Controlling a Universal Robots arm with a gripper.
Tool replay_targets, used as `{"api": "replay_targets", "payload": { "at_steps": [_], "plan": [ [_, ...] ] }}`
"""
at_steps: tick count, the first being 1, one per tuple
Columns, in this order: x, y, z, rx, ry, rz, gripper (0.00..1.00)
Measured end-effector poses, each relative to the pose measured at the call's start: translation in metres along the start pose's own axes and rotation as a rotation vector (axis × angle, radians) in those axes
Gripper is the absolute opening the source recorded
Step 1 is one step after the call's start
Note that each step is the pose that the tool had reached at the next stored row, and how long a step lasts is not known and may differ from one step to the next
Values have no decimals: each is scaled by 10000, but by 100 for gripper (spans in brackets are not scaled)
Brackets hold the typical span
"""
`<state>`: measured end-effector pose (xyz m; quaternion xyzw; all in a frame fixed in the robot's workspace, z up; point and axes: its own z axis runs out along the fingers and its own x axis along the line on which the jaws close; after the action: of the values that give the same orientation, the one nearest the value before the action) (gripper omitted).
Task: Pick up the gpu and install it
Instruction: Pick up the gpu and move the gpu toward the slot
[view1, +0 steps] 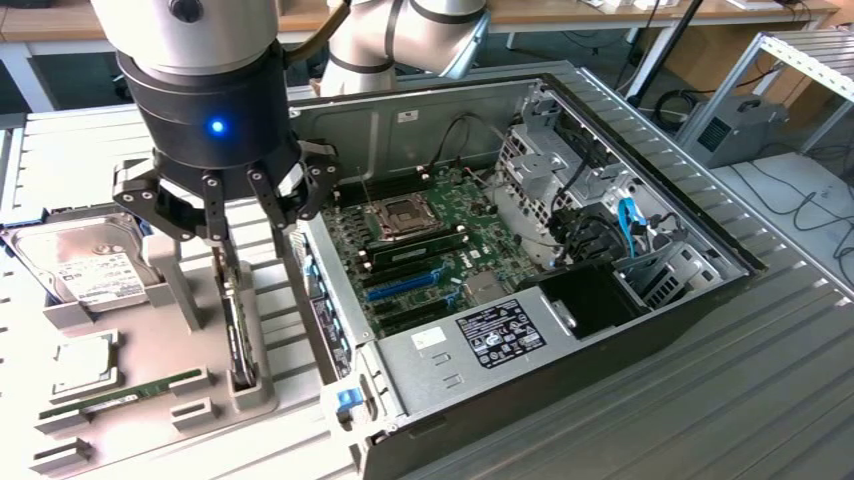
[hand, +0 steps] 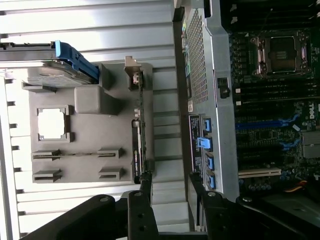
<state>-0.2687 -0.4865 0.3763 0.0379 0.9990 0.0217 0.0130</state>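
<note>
Nearest on the surface (view1: 747, 400), a grey holder (view1: 271, 400) carries a green RAM stick (view1: 127, 393) standing on edge. Just behind it the gpu (view1: 242, 335) (hand: 138, 145) stands on edge in its slot, slim and black. The gripper (view1: 247, 235) (hand: 170, 182) hangs right above the card's far end, jaws spread apart and holding nothing. A hard drive (view1: 94, 270) sits beyond, toward the exterior view's left. On the right lies the opened computer case (view1: 667, 170), its motherboard (view1: 441, 240) exposed.
</note>
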Motion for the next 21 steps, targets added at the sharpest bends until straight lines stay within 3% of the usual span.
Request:
{"api": "replay_targets", "payload": {
  "at_steps": [21],
  "plan": [
    [145, -13, 55, -1, -1, -1, 42]
  ]
}}
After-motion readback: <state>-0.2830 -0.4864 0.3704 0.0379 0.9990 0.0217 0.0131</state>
